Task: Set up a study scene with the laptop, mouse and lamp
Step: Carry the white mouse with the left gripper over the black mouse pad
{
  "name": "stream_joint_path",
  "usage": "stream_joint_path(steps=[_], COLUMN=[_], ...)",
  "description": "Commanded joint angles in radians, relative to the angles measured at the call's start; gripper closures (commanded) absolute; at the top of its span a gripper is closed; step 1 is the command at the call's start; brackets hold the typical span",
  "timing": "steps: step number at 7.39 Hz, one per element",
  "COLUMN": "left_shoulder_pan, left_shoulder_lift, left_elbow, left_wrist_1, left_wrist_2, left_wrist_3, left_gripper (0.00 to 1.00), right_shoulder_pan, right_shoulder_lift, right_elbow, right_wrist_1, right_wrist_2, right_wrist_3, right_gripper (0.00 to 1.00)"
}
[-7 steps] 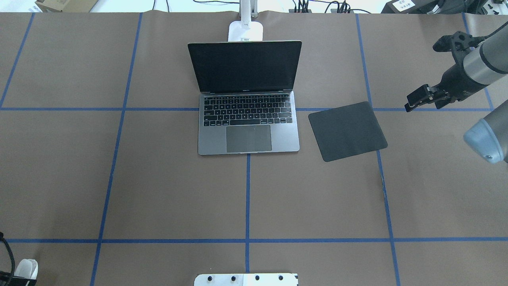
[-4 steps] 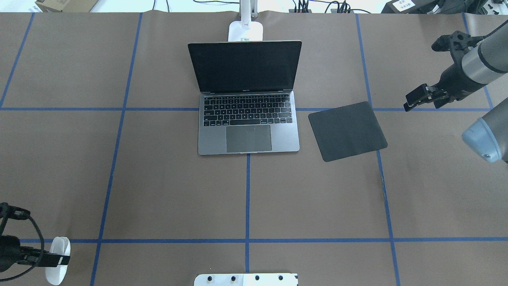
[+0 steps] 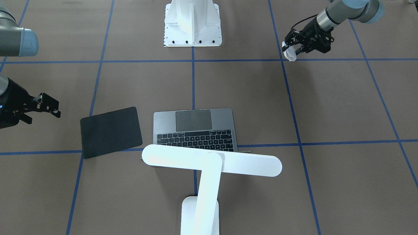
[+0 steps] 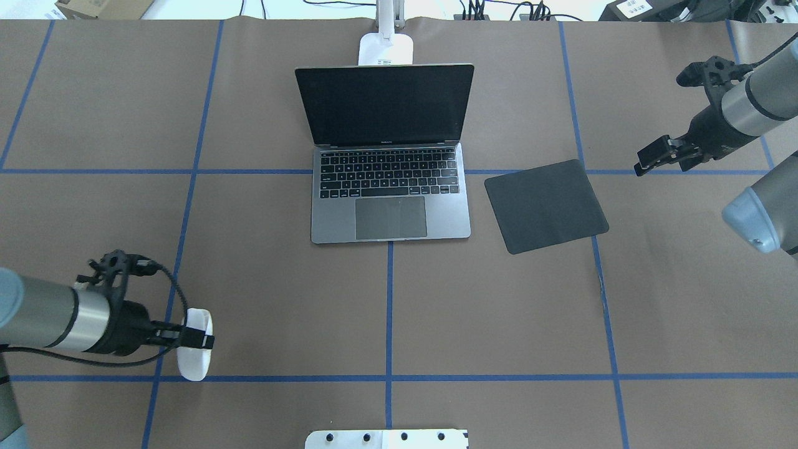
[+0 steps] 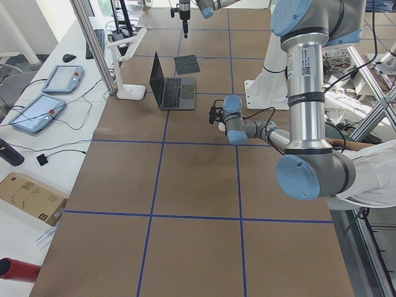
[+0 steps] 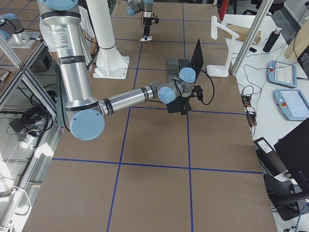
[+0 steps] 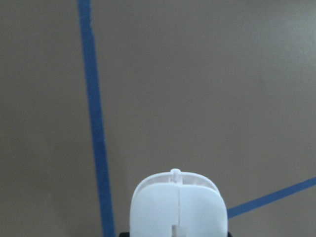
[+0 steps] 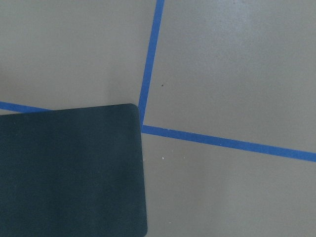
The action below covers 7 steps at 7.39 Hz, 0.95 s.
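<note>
Left fingers point(image 4: 201, 342) clamp mouse point(image 4: 191, 365) on edge, low over desk point(image 4: 280, 299), well apart from mouse pad point(image 4: 545, 206) beside laptop point(image 4: 389, 187). Glossy shell may slip during your carry. Right fingers point(image 4: 651, 153): wide open.

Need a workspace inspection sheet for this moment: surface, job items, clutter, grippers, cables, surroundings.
surface: table covered in brown paper with a blue tape grid.
job's things: laptop open, screen dark; lamp behind it, head above the screen; mouse held in the left gripper.
clutter: black mouse pad, skewed, right of the laptop, bare.
grippers: left gripper shut on the mouse; right gripper beyond the pad, holds nothing, jaws wide open.
cables: black cable looped at the left wrist.
surroundings: teach pendants, cardboard box, a person's sleeve.
</note>
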Motion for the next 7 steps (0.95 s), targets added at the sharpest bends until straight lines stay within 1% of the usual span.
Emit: stream_joint_path(steps=[1, 2, 3, 4, 5, 6, 7], left_shoulder_pan=[-0.013, -0.025, -0.026, -0.026, -0.026, -0.024, -0.022], left_shoulder_lift=[-0.269, -0.404, -0.543, -0.674, -0.763, -0.881, -1.048], left_elbow=[0.037, 0.090, 0.162, 0.240, 0.306, 0.430, 0.627], left_wrist_1=[0.257, 0.345, 0.434, 0.505, 0.549, 0.556, 0.556], left_wrist_2=[0.010, 0.022, 0.052, 0.060, 0.067, 0.095, 0.099], left_wrist_3=[0.001, 0.000, -0.002, -0.011, -0.014, -0.045, -0.072], left_gripper=[0.64, 0.64, 0.64, 0.63, 0.63, 0.63, 0.62], right_shoulder_pan=[0.003, 0.005, 0.018, 0.041, 0.064, 0.081, 0.081], right_shoulder_lift=[-0.001, -0.004, -0.006, -0.007, -0.013, -0.024, -0.026], right_elbow=[-0.007, -0.007, -0.007, -0.006, -0.007, -0.007, -0.009], right_wrist_1=[0.007, 0.006, 0.001, -0.002, -0.005, -0.007, -0.007], right_wrist_2=[0.002, -0.002, 0.000, 0.000, -0.002, -0.002, -0.002], right_wrist_3=[-0.004, -0.006, -0.008, -0.008, -0.009, -0.012, -0.012], right_gripper=[0.01, 0.01, 0.01, 0.01, 0.01, 0.01, 0.01])
